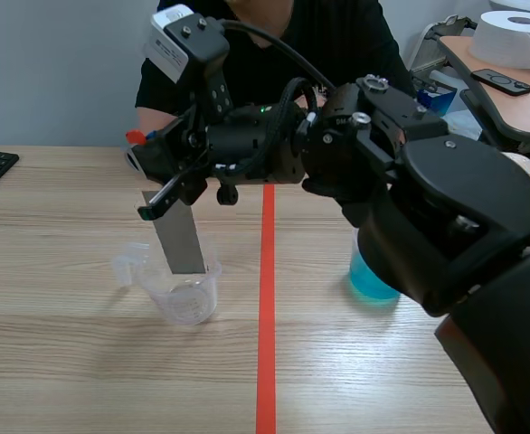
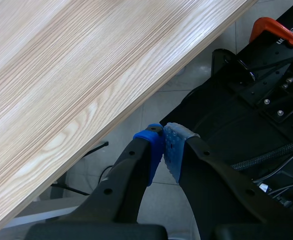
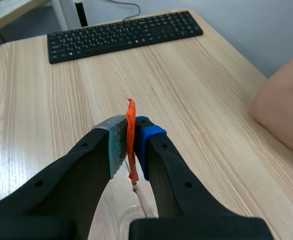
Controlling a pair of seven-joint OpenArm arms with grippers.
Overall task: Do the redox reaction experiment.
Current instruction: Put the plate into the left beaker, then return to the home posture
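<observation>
A grey metal strip (image 1: 182, 240) stands with its lower end inside a clear plastic beaker (image 1: 185, 297) left of the red tape line. My right gripper (image 1: 161, 158), reaching across from the right, is shut on the strip's top. In the right wrist view the strip's orange-taped top edge (image 3: 131, 135) is pinched between the pads of the right gripper (image 3: 131, 129). A beaker of blue liquid (image 1: 371, 280) stands right of the line, half hidden behind the right arm. My left gripper (image 2: 164, 136) is shut on nothing, off the table's edge above the floor.
A person sits across the table, one forearm (image 3: 281, 107) resting on it. A black keyboard (image 3: 121, 32) lies at the table's left end. The wooden table (image 2: 61, 75) ends beside the left gripper. A side desk holds a paper roll (image 1: 518, 36) and a remote (image 1: 500, 81).
</observation>
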